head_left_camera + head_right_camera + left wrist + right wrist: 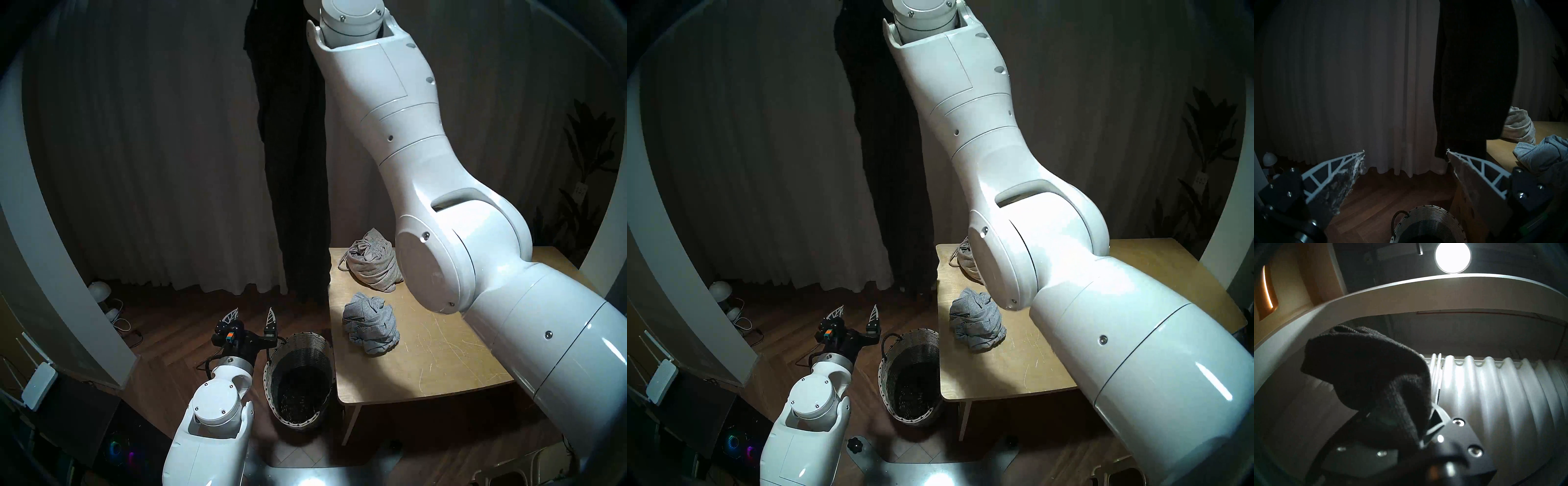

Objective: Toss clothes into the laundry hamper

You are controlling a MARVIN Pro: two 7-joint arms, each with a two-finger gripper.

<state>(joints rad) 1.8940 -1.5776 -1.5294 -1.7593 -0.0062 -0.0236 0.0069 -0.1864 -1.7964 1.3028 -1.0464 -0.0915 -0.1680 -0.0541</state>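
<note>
My right arm is raised high. Its gripper (1403, 412) is shut on the large black knit garment (1369, 372), which hangs down in a long strip (298, 169) past the table's far left corner, beyond the hamper. The wicker hamper (300, 380) stands on the floor against the table's left edge, dark inside. The heather-grey garment (369, 327) and the beige-grey ribbed garment with a drawstring (373, 264) lie bunched on the wooden table (424, 373). My left gripper (252, 315) is open and empty, just left of the hamper's rim.
Pale curtains (152, 169) hang behind. A white lamp and cables (101, 295) lie on the wood floor at the left. A router (37, 380) sits at the far left. A plant (590, 163) stands at the right wall.
</note>
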